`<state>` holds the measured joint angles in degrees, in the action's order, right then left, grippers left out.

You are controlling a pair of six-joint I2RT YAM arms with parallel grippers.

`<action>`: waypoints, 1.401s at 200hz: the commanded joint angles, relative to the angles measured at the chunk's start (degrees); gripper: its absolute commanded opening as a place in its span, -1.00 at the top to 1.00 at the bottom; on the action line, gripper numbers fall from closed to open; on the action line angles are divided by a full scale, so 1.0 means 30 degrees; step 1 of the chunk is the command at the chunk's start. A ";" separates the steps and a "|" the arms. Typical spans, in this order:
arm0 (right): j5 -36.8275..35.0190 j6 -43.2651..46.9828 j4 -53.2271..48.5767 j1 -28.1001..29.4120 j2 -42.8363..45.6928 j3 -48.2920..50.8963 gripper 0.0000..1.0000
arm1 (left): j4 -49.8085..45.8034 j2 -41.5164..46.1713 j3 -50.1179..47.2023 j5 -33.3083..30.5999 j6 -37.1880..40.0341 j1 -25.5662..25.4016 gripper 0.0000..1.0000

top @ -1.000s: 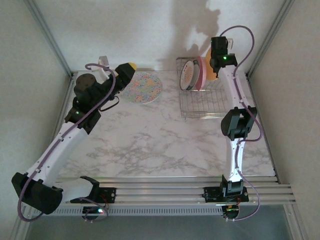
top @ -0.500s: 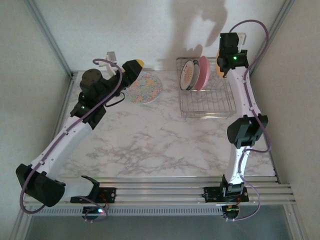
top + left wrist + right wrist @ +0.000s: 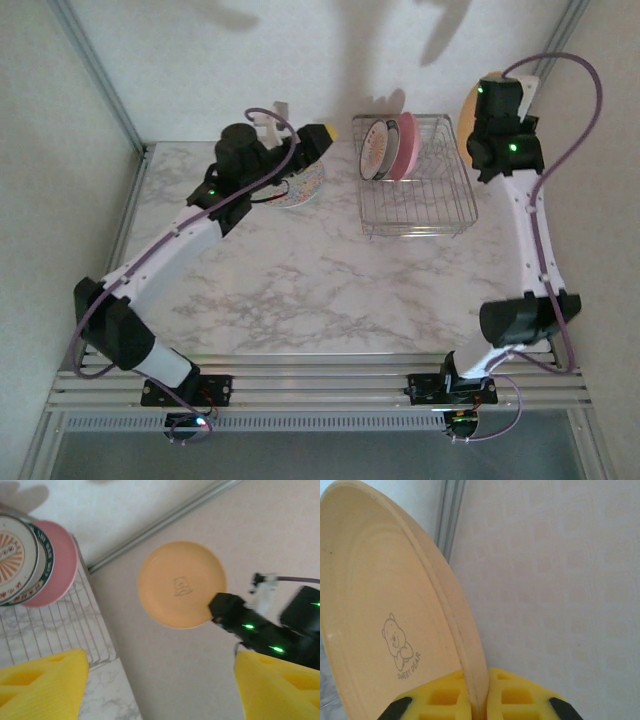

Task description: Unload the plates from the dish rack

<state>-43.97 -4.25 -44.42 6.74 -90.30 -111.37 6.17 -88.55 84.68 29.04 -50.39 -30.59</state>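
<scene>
My right gripper [image 3: 477, 696] is shut on the rim of the orange plate [image 3: 385, 605], which carries a small bear print. It holds that plate [image 3: 467, 125] on edge in the air, just to the right of the dish rack [image 3: 415, 205]. A pink plate [image 3: 404, 145] and a white plate with a dark rim [image 3: 375, 148] stand upright at the rack's back left. My left gripper [image 3: 318, 133] hovers open over a speckled plate [image 3: 300, 188] lying flat on the table. Its yellow fingers [image 3: 40, 685] frame the raised orange plate [image 3: 181, 585] and nothing sits between them.
The marble table [image 3: 300, 290] stretches in front of the rack. Metal frame posts [image 3: 100, 75] and pale walls close in at both sides and the back. The right arm's cable [image 3: 585, 110] loops near the right wall.
The right arm lifted the orange plate out of the rack, up and to the right. The left arm swung right over the speckled plate, toward the rack.
</scene>
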 commanded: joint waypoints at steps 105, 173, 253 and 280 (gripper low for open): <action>1.5159 -0.6731 -0.2316 -0.0084 0.5851 0.5161 1.00 | -0.4687 -0.5742 0.5014 0.0084 0.3500 -0.3028 -0.52; 1.7673 -0.7390 -0.1816 -0.0083 0.5091 0.5421 1.00 | -0.6815 -0.6889 0.6187 -0.2230 0.3721 -0.3103 0.08; 1.6747 -0.6117 -0.2064 0.0385 0.4385 0.4862 0.11 | -0.7081 -0.6329 0.5881 -0.2872 0.2845 -0.2542 1.00; 1.5285 -0.5435 -0.1507 0.1347 0.4691 0.4780 -0.45 | -0.6364 -0.5058 0.4438 -0.2215 0.2123 -0.1600 1.00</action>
<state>5.15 -23.16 -51.57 8.43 -77.14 -94.91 -13.69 -108.12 100.95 21.45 -42.87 -38.11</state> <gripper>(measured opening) 0.645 0.070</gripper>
